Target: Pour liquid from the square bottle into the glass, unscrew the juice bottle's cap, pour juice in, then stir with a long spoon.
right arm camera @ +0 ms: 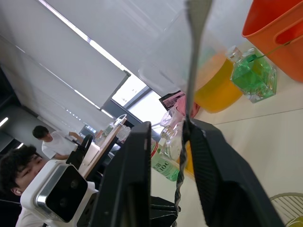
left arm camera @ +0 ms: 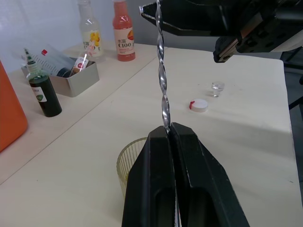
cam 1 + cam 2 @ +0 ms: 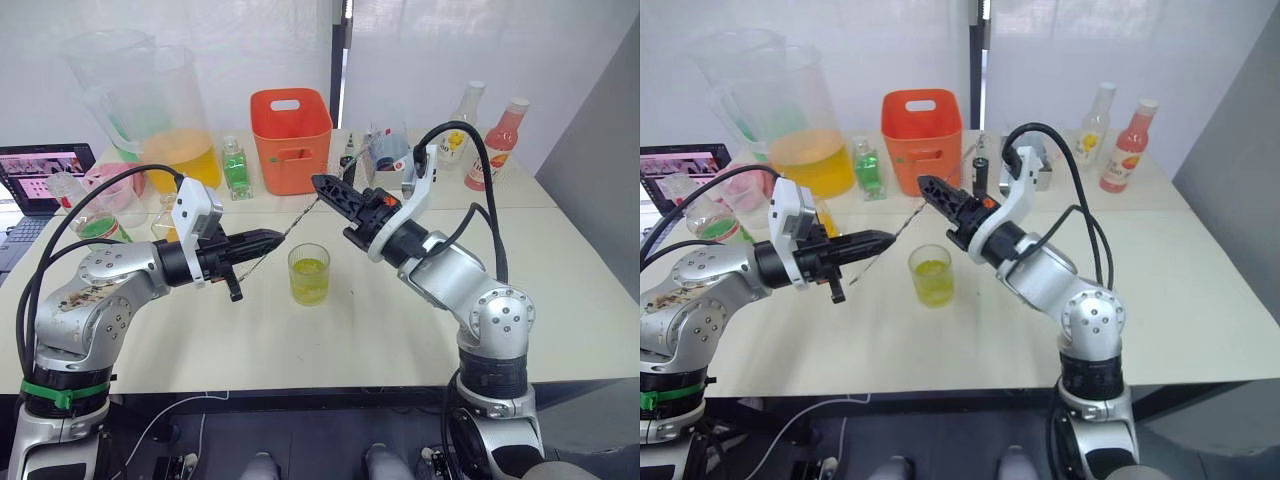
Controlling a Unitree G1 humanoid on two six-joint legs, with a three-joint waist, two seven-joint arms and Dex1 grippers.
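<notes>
1. The left gripper (image 3: 272, 238) is seen clamped shut on the stem of the long spoon (image 3: 283, 236), held above the table (image 3: 560, 290).
2. The glass (image 3: 309, 274) stands between the arms, holding yellow-green liquid, so both pours are judged done.
3. The right gripper (image 3: 322, 186) is placed at the spoon's middle with its fingers parted around the stem; a hand-over is judged in progress.
4. The cap (image 2: 198, 105) lies off on the table; stirring is left.
</notes>
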